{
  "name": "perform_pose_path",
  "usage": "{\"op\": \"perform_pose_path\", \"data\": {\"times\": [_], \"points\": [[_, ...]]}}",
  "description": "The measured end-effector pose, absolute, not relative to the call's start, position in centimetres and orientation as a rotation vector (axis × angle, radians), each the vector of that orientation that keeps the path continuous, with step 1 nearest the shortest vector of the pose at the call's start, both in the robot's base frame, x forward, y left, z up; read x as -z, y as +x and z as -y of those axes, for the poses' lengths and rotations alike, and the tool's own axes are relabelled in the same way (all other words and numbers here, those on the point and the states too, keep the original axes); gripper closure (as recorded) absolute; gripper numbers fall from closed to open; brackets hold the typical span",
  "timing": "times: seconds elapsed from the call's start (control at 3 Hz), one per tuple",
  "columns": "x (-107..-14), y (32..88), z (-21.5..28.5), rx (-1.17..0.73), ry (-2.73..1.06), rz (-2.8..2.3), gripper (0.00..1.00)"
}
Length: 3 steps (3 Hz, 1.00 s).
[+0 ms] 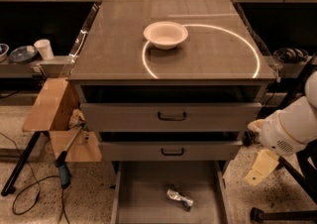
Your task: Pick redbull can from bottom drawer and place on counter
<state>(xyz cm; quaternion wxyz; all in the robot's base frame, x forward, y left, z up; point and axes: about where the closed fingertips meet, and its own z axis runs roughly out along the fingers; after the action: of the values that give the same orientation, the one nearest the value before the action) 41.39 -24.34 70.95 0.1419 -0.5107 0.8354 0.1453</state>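
Note:
The redbull can [179,198] lies on its side on the floor of the open bottom drawer [143,193], near its middle front. The counter [119,44] above carries a bright ring-shaped reflection and a white bowl [165,34]. My gripper [259,167] hangs at the right of the cabinet, beside the drawer's right wall and above floor level, well apart from the can. The white arm [292,129] reaches in from the right edge.
Two grey drawers with black handles [172,116] stand slightly pulled out above the bottom drawer. A cardboard box [52,106] and a tool with cable [64,168] sit at the left. A shelf with a cup [44,48] is at the far left.

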Motion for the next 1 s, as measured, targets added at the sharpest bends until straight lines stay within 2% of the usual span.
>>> {"op": "perform_pose_path", "data": {"times": [1.0], "points": [[-67.4,41.0,23.0,-0.429,-1.493,-2.369,0.00]]}}
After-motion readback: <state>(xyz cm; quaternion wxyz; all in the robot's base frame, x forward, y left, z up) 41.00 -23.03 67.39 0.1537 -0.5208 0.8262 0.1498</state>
